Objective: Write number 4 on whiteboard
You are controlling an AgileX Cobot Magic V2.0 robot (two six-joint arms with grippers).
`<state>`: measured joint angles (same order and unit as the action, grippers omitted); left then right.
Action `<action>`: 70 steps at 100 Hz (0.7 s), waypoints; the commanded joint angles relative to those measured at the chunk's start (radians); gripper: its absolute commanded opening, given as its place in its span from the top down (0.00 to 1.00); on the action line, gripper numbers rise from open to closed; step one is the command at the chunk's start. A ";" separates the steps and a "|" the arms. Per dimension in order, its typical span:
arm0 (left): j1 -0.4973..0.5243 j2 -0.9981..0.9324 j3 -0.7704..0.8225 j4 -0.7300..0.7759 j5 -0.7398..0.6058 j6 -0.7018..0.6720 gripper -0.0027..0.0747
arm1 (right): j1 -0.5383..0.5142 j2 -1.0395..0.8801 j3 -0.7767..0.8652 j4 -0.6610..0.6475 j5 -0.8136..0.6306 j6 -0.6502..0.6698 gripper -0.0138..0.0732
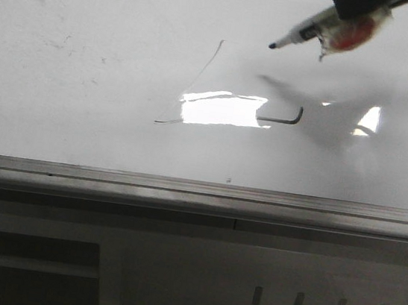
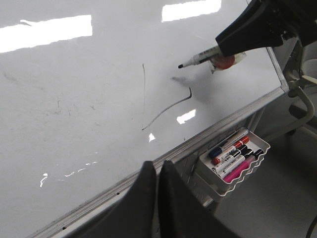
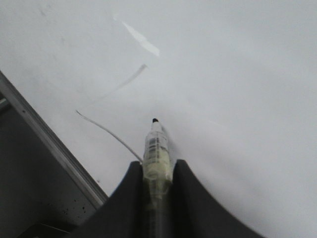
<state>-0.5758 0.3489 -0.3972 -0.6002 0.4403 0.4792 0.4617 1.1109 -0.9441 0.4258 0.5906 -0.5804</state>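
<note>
The whiteboard (image 1: pixel 82 106) fills the front view, with a grey metal rail (image 1: pixel 184 187) along its near edge. Thin dark strokes of the number 4 (image 1: pixel 199 77) are on it: a diagonal and a crossbar (image 1: pixel 280 120) ending in a small hook. No long vertical shows. My right gripper (image 3: pixel 157 168) is shut on a marker (image 3: pixel 157 148) wrapped in tape. The marker's tip (image 1: pixel 272 46) hangs a little off the board, above and beyond the hook, and casts a shadow. My left gripper (image 2: pixel 158 166) is shut and empty, near the rail.
A white tray (image 2: pixel 233 158) with several markers hangs below the rail at the right. A bright light reflection (image 1: pixel 221 110) covers part of the crossbar. Faint grey smudges (image 1: pixel 60 43) mark the board's left side.
</note>
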 commanded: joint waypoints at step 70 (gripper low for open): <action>0.001 0.006 -0.026 -0.026 -0.073 -0.006 0.99 | 0.063 0.106 -0.114 0.003 -0.125 0.003 0.89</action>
<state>-0.5758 0.3489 -0.3972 -0.6008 0.4378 0.4792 0.5220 1.2257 -1.0225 0.4204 0.5294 -0.5804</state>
